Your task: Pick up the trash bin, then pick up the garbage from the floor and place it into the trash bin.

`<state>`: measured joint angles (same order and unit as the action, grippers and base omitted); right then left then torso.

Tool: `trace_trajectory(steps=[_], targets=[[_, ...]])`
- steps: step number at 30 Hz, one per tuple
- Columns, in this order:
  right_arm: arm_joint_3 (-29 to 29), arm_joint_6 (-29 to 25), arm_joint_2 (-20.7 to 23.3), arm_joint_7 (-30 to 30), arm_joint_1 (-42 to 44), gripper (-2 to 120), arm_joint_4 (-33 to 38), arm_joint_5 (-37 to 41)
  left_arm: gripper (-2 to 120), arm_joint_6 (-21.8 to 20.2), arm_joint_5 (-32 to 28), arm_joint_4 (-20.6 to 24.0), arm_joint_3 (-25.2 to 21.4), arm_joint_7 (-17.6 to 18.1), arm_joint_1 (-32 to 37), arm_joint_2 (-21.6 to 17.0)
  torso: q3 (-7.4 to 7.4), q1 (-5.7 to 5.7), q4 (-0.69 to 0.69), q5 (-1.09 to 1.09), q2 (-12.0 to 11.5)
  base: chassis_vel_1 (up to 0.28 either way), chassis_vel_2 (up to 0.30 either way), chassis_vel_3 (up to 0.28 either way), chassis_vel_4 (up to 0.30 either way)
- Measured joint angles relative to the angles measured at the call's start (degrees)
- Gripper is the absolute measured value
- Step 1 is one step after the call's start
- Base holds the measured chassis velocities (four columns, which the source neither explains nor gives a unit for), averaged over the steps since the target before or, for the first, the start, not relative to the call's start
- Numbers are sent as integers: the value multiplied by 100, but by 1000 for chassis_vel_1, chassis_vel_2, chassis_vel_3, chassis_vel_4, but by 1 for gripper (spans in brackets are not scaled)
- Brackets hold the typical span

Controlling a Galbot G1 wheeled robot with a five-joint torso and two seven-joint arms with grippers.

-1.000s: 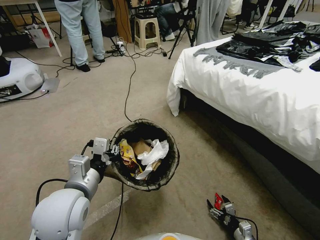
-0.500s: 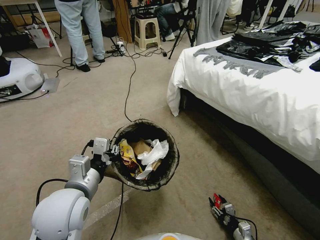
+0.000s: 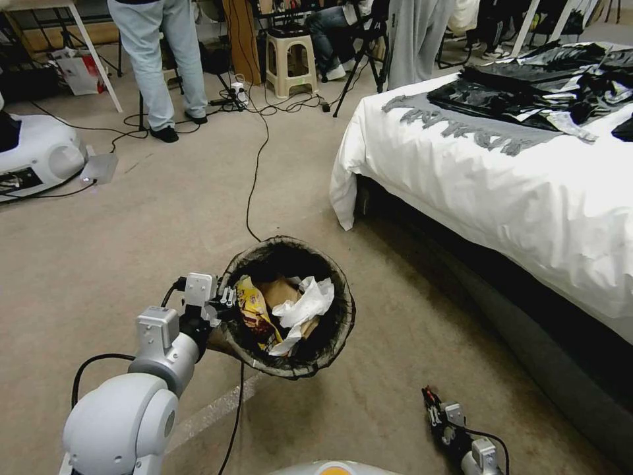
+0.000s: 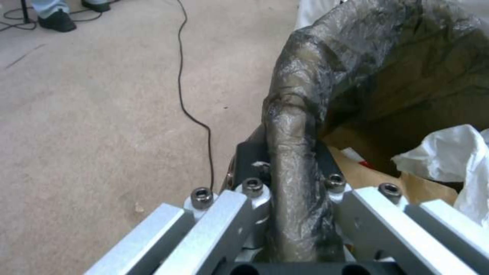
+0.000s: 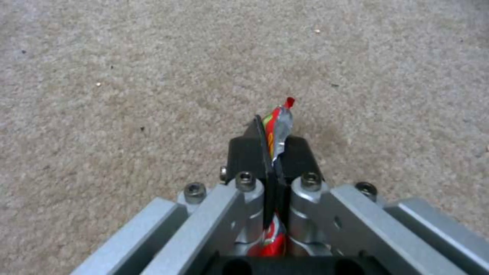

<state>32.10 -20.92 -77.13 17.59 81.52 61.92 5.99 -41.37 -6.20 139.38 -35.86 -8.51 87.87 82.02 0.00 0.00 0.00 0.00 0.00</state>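
On my left, the left gripper (image 3: 223, 298) is clamped on the liner-covered rim of the trash bin (image 3: 288, 310), one finger inside and one outside, holding it off the carpet (image 3: 165, 224) and tilted so its mouth faces me. Inside it I see a yellow snack bag (image 3: 254, 313), brown paper (image 3: 279, 291) and a white tissue (image 3: 304, 302). Low on my right, near the bed (image 3: 501, 185), the right gripper (image 3: 434, 404) has its fingers pressed together on a slim red wrapper (image 5: 277, 128), hanging just above the floor. To do this drop well, I judge I should lift the wrapper clear of the rim, bring it well over the bin's mouth, and release only once it is inside, keeping the bin steady. The print on the wrapper and on the snack bag is too small for me to read.
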Motion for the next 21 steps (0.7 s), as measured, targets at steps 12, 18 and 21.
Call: trace_trajectory(steps=[12, 18, 21], targets=[[131, 102, 14, -145, 180, 0, 821, 48, 3, 5, -61, 0, -26, 0, -20, -45, 0, 0, 0, 1, 0, 0, 0, 0, 0], [242, 407, 121, -197, 364, 0, 1769, 256, 3, 5, -100, 0, -41, 0, -28, -62, 0, 0, 1, -2, 0, 0, 0, 0, 0], [281, 526, 166, -213, 441, 0, 2106, 341, 3, 5, -111, -1, -42, 0, -30, -63, 0, 0, 0, 0, 0, 0, 0, 0, 0]])
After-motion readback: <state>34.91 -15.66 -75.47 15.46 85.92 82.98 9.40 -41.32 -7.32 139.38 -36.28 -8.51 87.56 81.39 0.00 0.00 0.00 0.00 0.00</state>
